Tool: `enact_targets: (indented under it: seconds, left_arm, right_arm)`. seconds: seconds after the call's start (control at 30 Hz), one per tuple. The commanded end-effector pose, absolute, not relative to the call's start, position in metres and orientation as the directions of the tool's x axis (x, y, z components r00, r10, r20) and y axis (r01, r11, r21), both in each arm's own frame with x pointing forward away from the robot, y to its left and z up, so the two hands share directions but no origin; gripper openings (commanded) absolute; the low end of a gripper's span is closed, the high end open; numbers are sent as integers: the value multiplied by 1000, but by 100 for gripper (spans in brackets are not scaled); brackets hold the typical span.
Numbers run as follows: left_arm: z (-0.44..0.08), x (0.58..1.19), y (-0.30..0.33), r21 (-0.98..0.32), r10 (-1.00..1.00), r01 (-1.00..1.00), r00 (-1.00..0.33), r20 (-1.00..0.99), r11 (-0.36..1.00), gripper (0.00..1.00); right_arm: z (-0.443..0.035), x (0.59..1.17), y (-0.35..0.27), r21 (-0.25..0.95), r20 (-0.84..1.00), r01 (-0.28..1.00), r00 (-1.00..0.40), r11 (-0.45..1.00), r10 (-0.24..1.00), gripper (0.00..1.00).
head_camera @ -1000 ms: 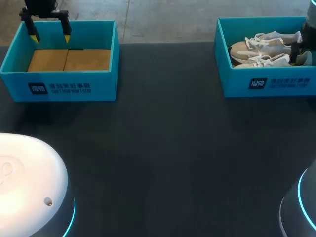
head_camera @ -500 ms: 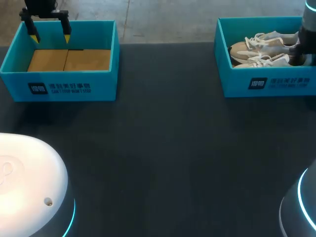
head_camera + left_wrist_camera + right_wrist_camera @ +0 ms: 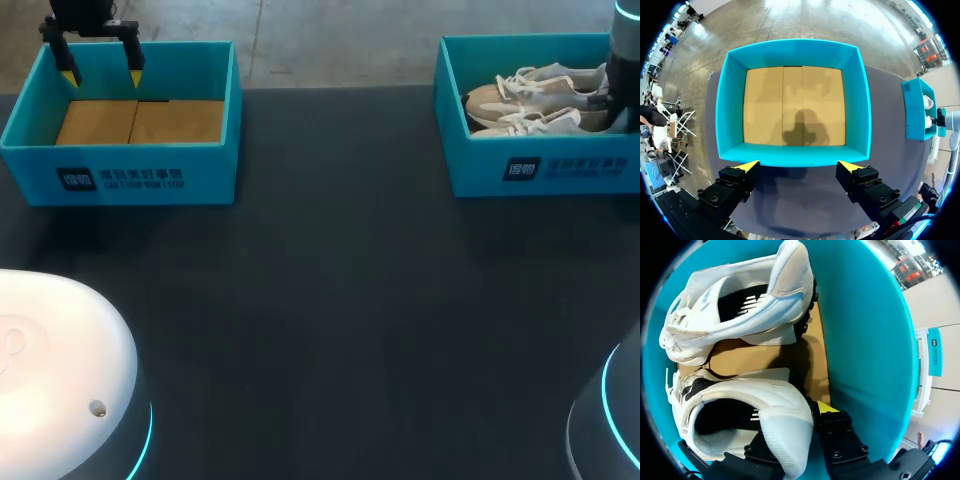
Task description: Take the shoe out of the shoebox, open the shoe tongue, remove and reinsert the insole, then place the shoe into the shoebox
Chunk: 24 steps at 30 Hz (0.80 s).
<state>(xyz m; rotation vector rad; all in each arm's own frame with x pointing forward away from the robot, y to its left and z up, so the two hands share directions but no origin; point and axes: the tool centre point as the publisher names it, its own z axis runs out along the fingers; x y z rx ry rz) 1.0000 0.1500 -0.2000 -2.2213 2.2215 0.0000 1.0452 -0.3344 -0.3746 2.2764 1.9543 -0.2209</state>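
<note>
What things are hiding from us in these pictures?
Right wrist view: the near shoe's heel covers part of the right gripper, which holds the shoe.
Head view: the right arm and the picture's edge hide that gripper.
Left wrist view: the shoes are too small to tell apart.

Our L gripper [image 3: 100, 62] at far left, pointed straight down, fingers [image 3: 747, 165] spread wide. Our R arm [image 3: 627, 40] at far right edge, R gripper [image 3: 797, 425] pointed down, holding a shoe.
</note>
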Motion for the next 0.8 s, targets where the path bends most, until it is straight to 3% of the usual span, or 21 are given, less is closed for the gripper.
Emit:
enact_targets:
  seconds: [0.03,0.8]
  left_arm:
    - [-200,1000,150,0,-1000,-1000,0,0,0,100]
    - [-200,1000,150,0,-1000,-1000,0,0,0,100]
  right_arm:
    - [-350,1040,-332,7,-205,988,154,-156,967,0]
    - [-220,1029,-312,45,-221,988,157,-151,962,0]
